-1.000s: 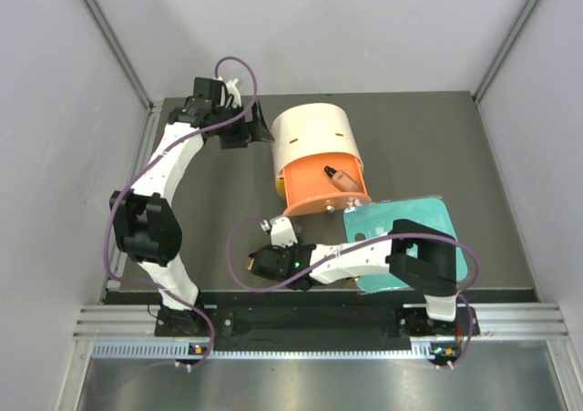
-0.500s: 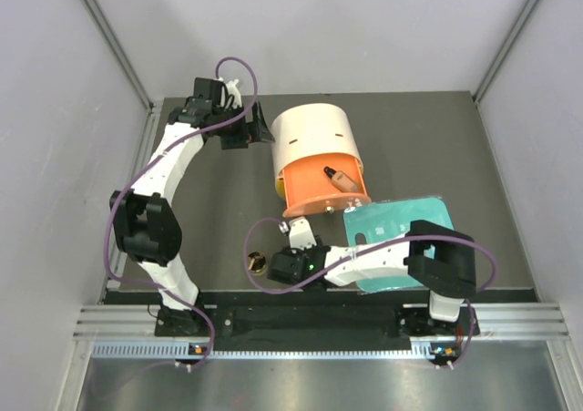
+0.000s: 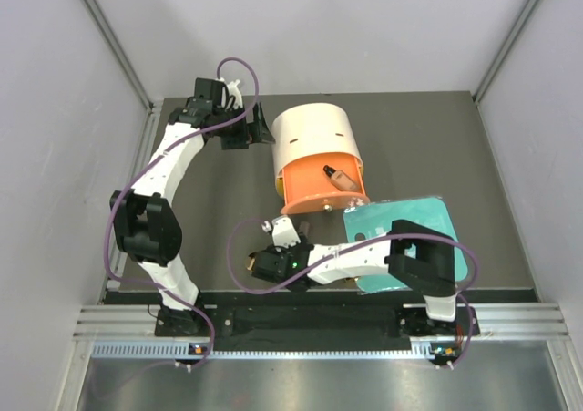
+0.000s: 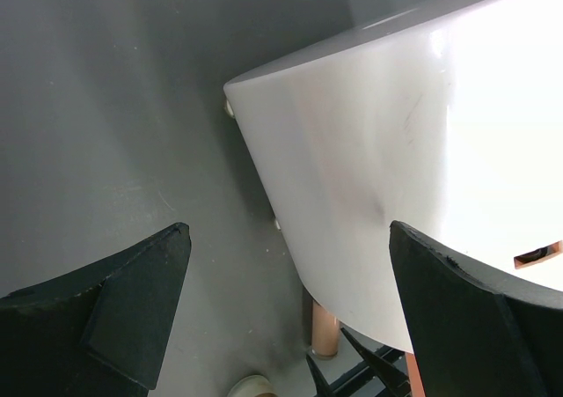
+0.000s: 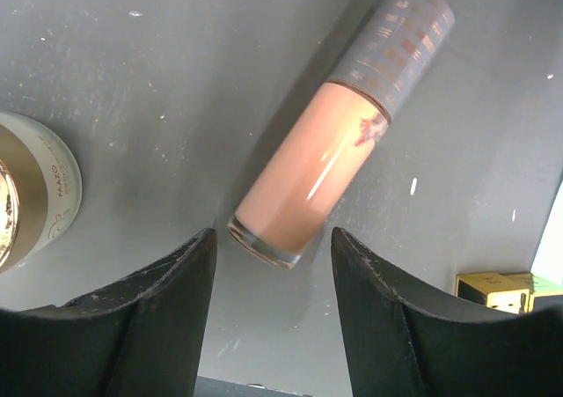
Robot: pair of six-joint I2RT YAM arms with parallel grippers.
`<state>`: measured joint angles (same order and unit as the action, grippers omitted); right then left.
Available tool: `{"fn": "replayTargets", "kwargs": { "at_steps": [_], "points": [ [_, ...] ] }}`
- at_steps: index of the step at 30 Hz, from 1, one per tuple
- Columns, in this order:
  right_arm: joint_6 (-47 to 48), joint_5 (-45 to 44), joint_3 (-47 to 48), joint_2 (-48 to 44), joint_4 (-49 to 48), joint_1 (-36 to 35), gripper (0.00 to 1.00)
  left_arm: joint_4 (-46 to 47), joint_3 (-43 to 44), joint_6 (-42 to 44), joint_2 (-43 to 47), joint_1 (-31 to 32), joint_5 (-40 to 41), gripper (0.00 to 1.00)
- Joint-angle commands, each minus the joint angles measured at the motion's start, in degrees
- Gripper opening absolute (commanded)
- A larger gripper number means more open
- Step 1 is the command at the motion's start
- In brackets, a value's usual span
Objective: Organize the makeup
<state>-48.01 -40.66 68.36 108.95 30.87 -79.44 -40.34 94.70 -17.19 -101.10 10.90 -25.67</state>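
At the upper left of the top view, the left arm (image 3: 150, 201) bends up to its left hand (image 3: 258, 128), which hangs just beside the left wall of the cream-and-orange box (image 3: 314, 138). Seen from the left wrist camera, that hand's jaws stand wide apart and hold nothing. The pale curved wall of the box fills the space ahead of them, close, though I cannot tell whether it is touched.

The box rests on the dark worktop (image 3: 419, 138) near the middle of the top view. Its orange part shows at its lower end, and a boxed tube (image 3: 339, 176), peach with a dark cap, lies in that orange part.

Below the box and left of centre, the right hand (image 3: 260, 263) sits low over the worktop. Its arm stretches in from the lower right, passing in front of the teal board (image 3: 414, 224).

From the right wrist camera, a round compact (image 5: 31, 194) with a gold face is cut off at the left edge. Right of it, the loose tube (image 5: 317, 159) lies flat on the worktop, slanting from its base near the fingertips up to its patterned cap at the upper right. The right hand is open. Its two fingers (image 5: 149, 327) stand apart on either side of the tube's base, and neither presses on it. At the lower right corner, a small gold piece (image 5: 493, 290) lies on the worktop.
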Motion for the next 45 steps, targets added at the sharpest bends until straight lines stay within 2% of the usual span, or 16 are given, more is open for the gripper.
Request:
{"fn": "replayTargets", "kwargs": {
  "at_steps": [1, 7, 11, 21, 27, 38, 45],
  "points": [
    [0.37, 3.4, 1.16, 2.93, -1.43, 1.21, 0.56, 0.7, 1.19, 0.93, 0.9, 0.18, -0.69, 0.99],
    [0.99, 3.66, 4.24, 7.94, -1.43, 2.71, 0.55, 0.17, 1.72, 1.46, 0.73, 0.27, -0.7, 0.99],
    [1.25, 3.84, 4.59, 7.95, -0.99, 2.71, 0.54, -0.18, 1.81, 1.55, 0.82, 0.27, -0.61, 0.99],
    [-1.65, 3.66, -1.56, 2.68, 1.03, 2.54, 0.53, 0.26, 0.58, 1.2, 1.52, 0.44, -0.78, 0.99],
    [1.25, 1.56, -1.21, -1.63, 4.37, -0.01, 0.54, 0.17, 0.67, 0.76, 1.34, 0.44, -0.87, 0.99],
    [7.48, 0.85, -3.14, -20.6, 8.41, -3.35, 0.58, 4.39, -0.12, -1.0, 8.89, 0.44, 6.41, 0.99],
    [21.53, 6.91, 0.53, -34.13, 6.39, -3.79, 0.62, 2.81, 1.1, -2.15, 10.84, 0.44, 8.53, 0.99]
  ]
}}
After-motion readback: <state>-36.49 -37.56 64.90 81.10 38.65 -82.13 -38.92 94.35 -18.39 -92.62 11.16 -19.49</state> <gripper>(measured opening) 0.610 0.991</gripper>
